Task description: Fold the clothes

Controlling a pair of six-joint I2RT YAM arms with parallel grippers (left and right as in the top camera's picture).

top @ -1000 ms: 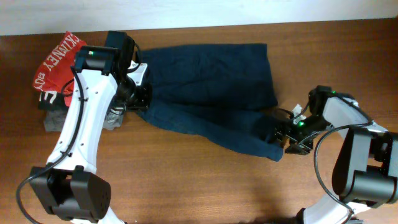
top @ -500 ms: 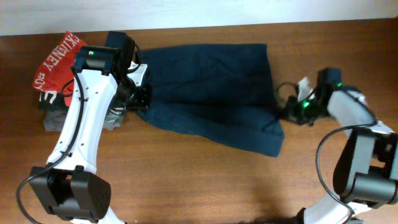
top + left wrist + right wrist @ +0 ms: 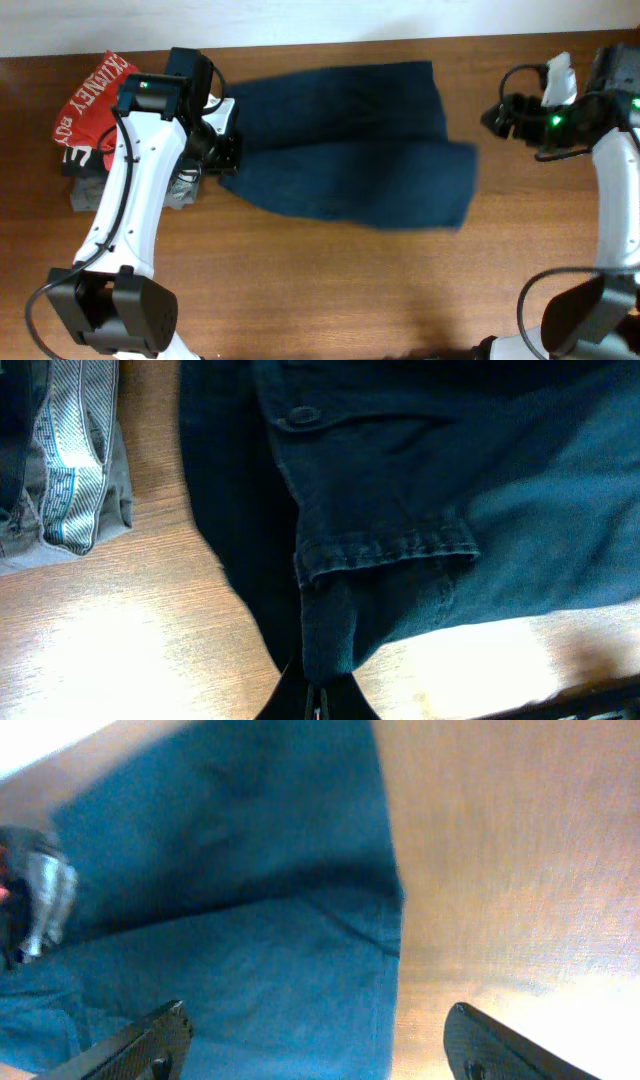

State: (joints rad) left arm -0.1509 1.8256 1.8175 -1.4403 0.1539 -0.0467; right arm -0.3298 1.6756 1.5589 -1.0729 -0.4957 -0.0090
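The dark navy-blue clothes (image 3: 340,140) lie spread across the back middle of the table. My left gripper (image 3: 226,152) is shut on the cloth's left edge. In the left wrist view the closed fingers (image 3: 318,702) pinch a fold of the navy cloth (image 3: 400,510), which shows a button and a hemmed flap. My right gripper (image 3: 493,116) is open and empty, raised just right of the cloth's right edge. In the right wrist view its fingers (image 3: 320,1040) are spread wide above the cloth's edge (image 3: 250,920).
A red garment with white lettering (image 3: 95,95) lies on a grey folded garment (image 3: 90,192) at the far left, beside my left arm. The grey one with a striped band shows in the left wrist view (image 3: 70,470). Bare wooden table (image 3: 330,290) lies in front.
My right gripper went from the cloth's lower right corner up and to the right, and is now open and off it. The cloth's lower right part is now swinging in the air, further right and back.
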